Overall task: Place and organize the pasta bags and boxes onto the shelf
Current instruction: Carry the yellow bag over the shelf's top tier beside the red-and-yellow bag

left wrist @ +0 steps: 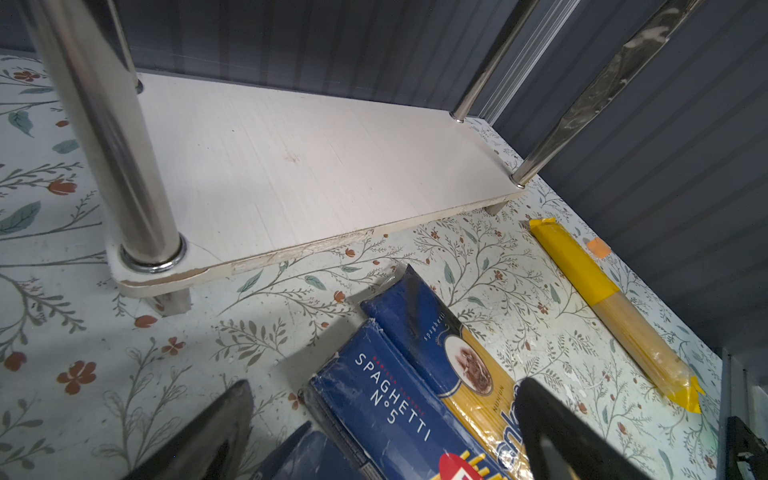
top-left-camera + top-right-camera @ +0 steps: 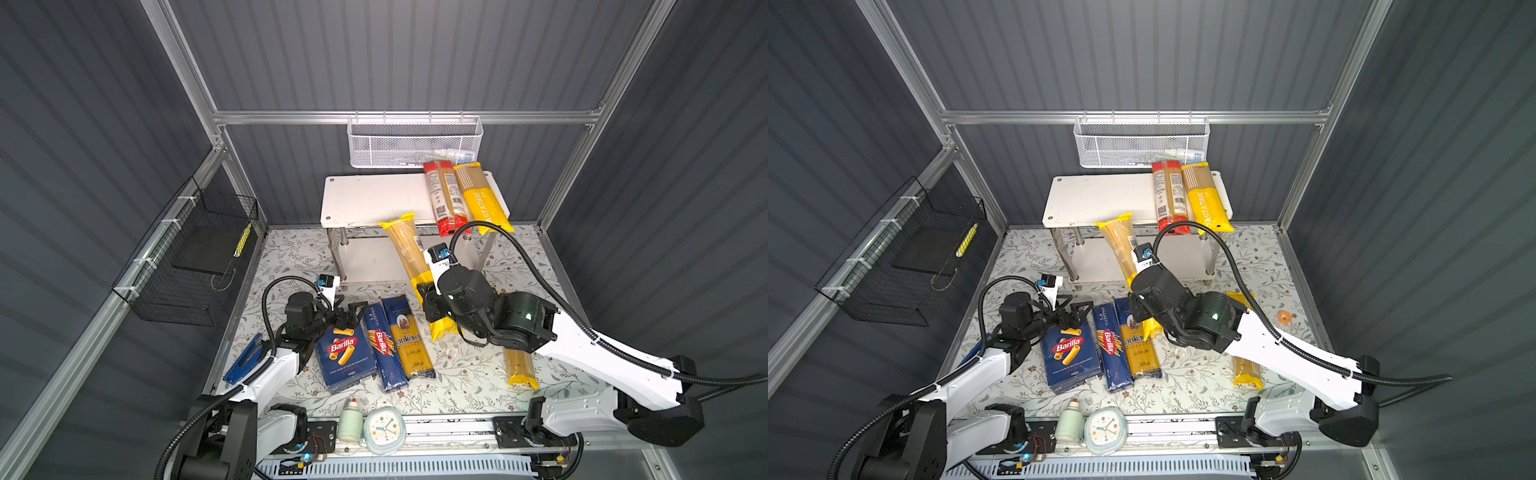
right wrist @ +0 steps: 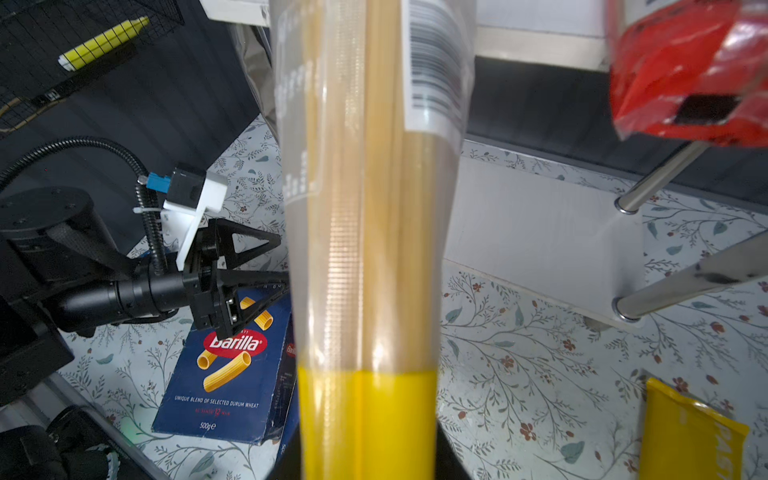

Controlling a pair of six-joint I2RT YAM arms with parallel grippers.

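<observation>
Step in hand: carrying one bag to the shelf [image 2: 365,199]. Right gripper [image 2: 428,301] is clamped on a yellow spaghetti bag [image 2: 405,245], lifted, with its far end at the top board's near edge. Next, probably: lay it left of the red bag [image 2: 444,199], where the board is bare. Left gripper [image 2: 353,311] is spread and empty by the wide box [image 2: 345,357].
</observation>
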